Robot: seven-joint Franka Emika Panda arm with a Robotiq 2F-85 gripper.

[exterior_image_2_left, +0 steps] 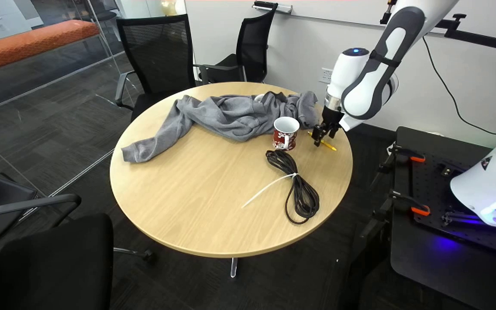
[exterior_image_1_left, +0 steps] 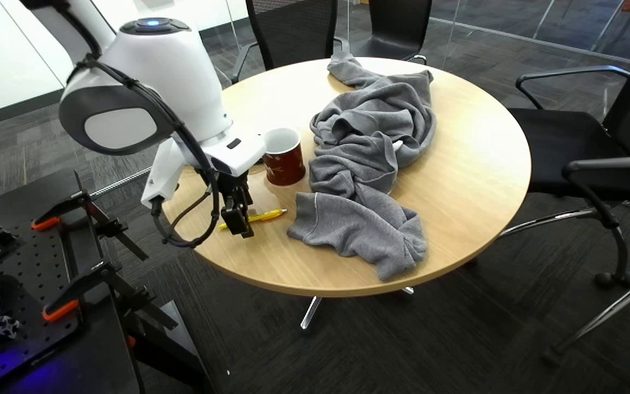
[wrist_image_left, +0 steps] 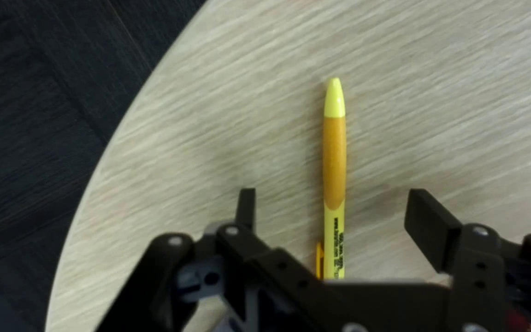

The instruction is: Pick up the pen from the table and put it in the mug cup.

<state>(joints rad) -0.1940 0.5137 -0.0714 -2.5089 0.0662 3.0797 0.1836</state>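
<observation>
The yellow-orange pen (exterior_image_1_left: pixel 269 215) lies flat on the light wood table (exterior_image_1_left: pixel 473 208), near its edge. It also shows in an exterior view (exterior_image_2_left: pixel 329 146) and in the wrist view (wrist_image_left: pixel 334 157), where its clip end is hidden behind the gripper body. My gripper (wrist_image_left: pixel 333 203) is open, its two fingers apart on either side of the pen with gaps to both. In both exterior views the gripper (exterior_image_1_left: pixel 237 216) (exterior_image_2_left: pixel 325 132) is low over the pen. The dark red mug (exterior_image_1_left: pixel 285 164) stands upright close by, with its white inside showing; its handle shows in an exterior view (exterior_image_2_left: pixel 284 138).
A crumpled grey sweater (exterior_image_1_left: pixel 369 142) (exterior_image_2_left: pixel 230 116) lies beside the mug and pen. A black coiled cable (exterior_image_2_left: pixel 302 193) with a white tie lies near the mug. Black chairs (exterior_image_1_left: pixel 566 137) stand around the table. The table edge (wrist_image_left: pixel 122 124) is left of the pen in the wrist view.
</observation>
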